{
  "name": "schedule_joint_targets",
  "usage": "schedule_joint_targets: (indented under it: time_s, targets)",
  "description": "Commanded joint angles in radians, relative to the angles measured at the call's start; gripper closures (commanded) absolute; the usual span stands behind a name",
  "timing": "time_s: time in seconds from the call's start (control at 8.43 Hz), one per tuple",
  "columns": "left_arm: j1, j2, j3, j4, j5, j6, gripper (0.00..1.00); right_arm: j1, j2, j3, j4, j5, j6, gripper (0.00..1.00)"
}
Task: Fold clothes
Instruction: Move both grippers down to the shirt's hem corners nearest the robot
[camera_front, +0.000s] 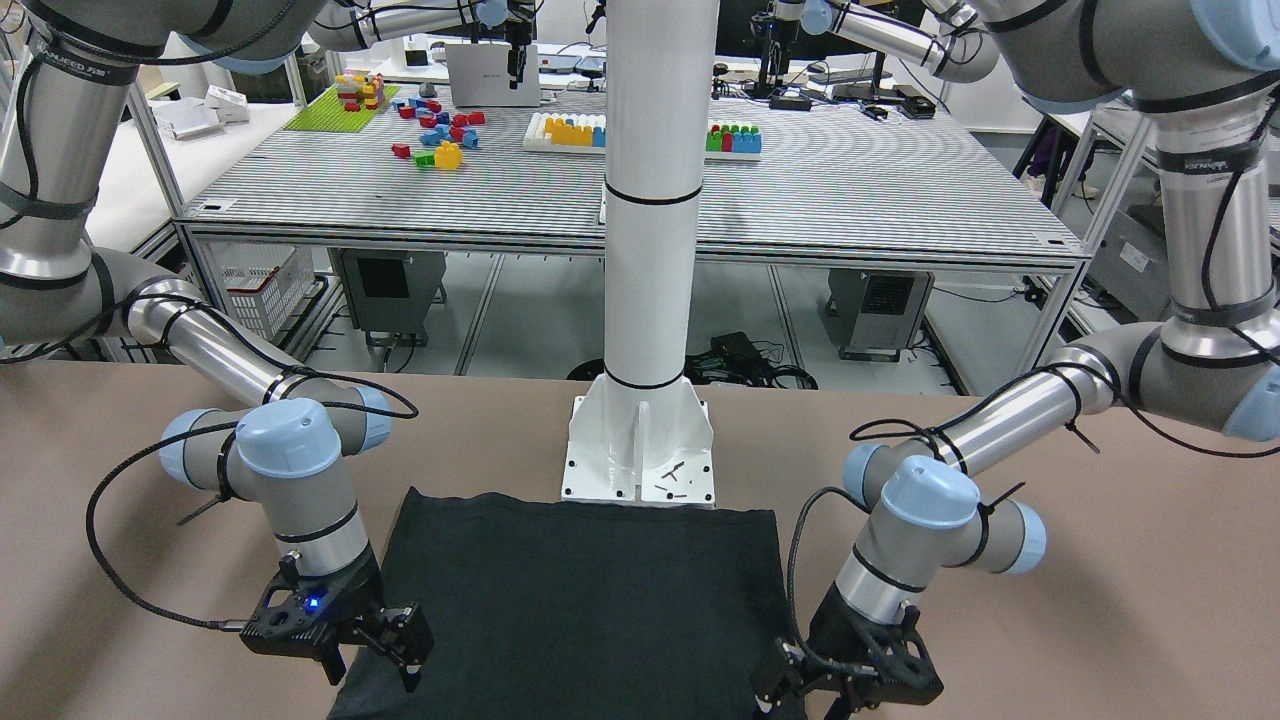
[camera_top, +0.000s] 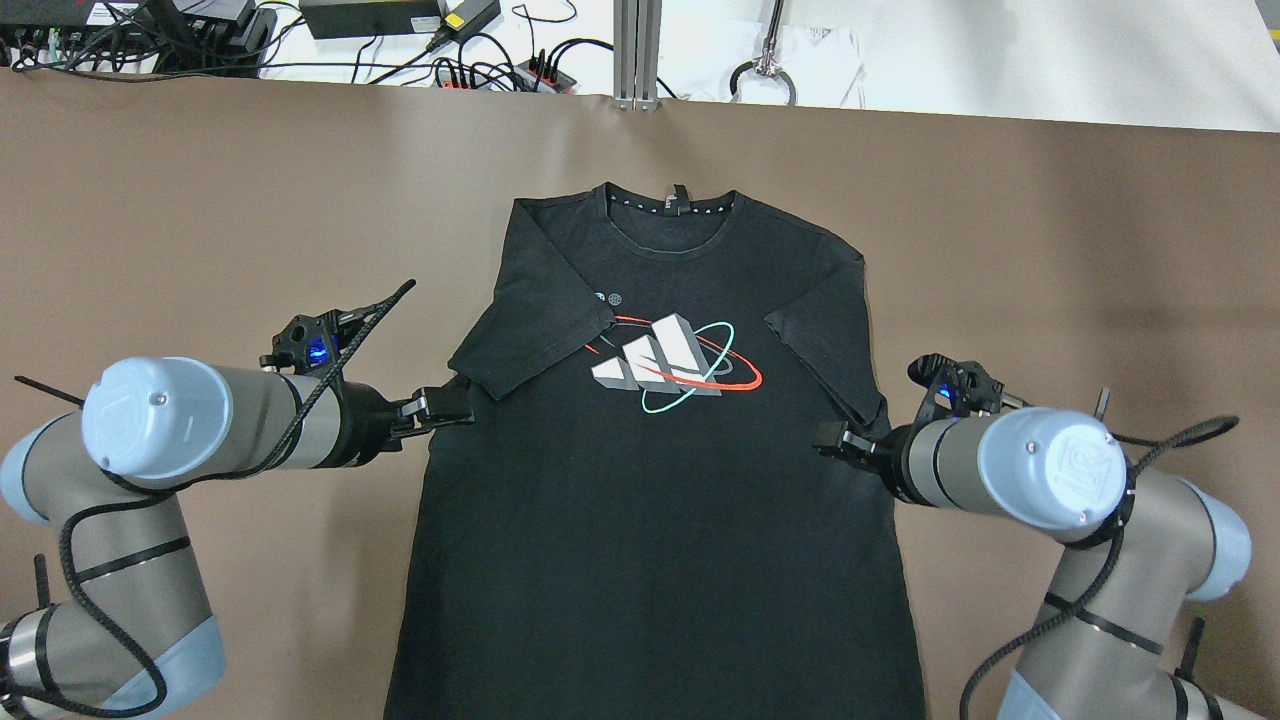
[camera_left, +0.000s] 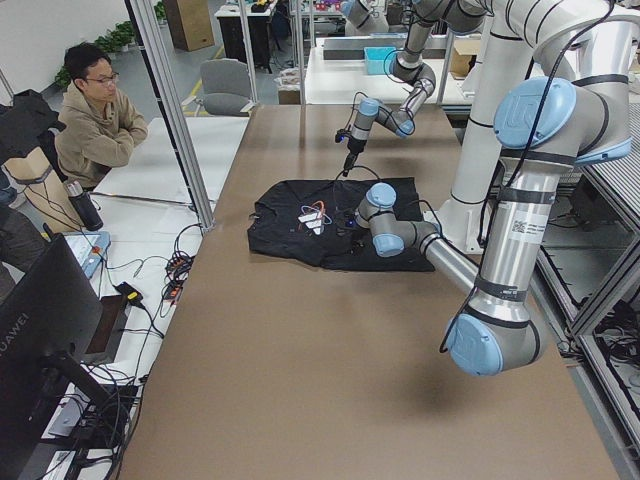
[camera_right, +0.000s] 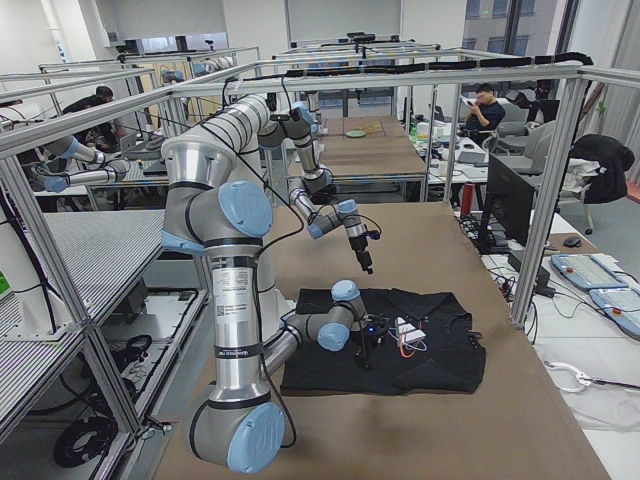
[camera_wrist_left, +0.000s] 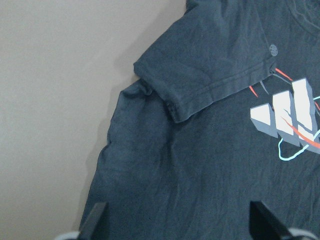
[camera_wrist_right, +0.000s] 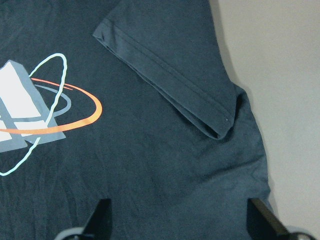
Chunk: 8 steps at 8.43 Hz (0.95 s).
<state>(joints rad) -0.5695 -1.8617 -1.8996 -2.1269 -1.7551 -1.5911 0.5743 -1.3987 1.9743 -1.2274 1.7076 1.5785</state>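
Note:
A black T-shirt (camera_top: 650, 520) with a white, red and teal logo (camera_top: 670, 365) lies flat on the brown table, collar at the far side and both short sleeves turned in over the body. It also shows in the front view (camera_front: 580, 600). My left gripper (camera_top: 445, 405) is open over the shirt's left edge, just below the sleeve (camera_wrist_left: 200, 85). My right gripper (camera_top: 835, 440) is open over the right edge, below the other sleeve (camera_wrist_right: 170, 80). In both wrist views the jaws stand wide apart above the fabric and hold nothing.
The white pillar's base (camera_front: 640, 460) stands at the shirt's hem on the robot's side. Cables and power strips (camera_top: 400, 20) lie beyond the table's far edge. A seated person (camera_left: 95, 120) watches from the far side. Bare brown table (camera_top: 200, 200) flanks the shirt.

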Motion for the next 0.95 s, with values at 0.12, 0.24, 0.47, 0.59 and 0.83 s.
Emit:
schedule_joint_targets:
  time_s: [0.12,0.24,0.47,0.59,0.83]
  targets:
    - [0.06,0.062,-0.067,0.008,0.066,-0.067,0.0,-0.257,-0.262,0.183,-0.02,-0.172,0.36,0.15]
    - [0.062,0.062,-0.068,0.008,0.068,-0.07,0.0,-0.357,-0.285,0.19,-0.02,-0.239,0.473,0.21]
    - [0.062,0.061,-0.068,0.008,0.068,-0.076,0.0,-0.493,-0.322,0.196,-0.021,-0.312,0.549,0.27]
    - [0.066,0.058,-0.068,0.008,0.069,-0.076,0.0,-0.543,-0.367,0.218,-0.021,-0.315,0.56,0.3]
    - [0.085,0.053,-0.07,0.008,0.1,-0.078,0.0,-0.618,-0.399,0.23,-0.023,-0.336,0.596,0.32]
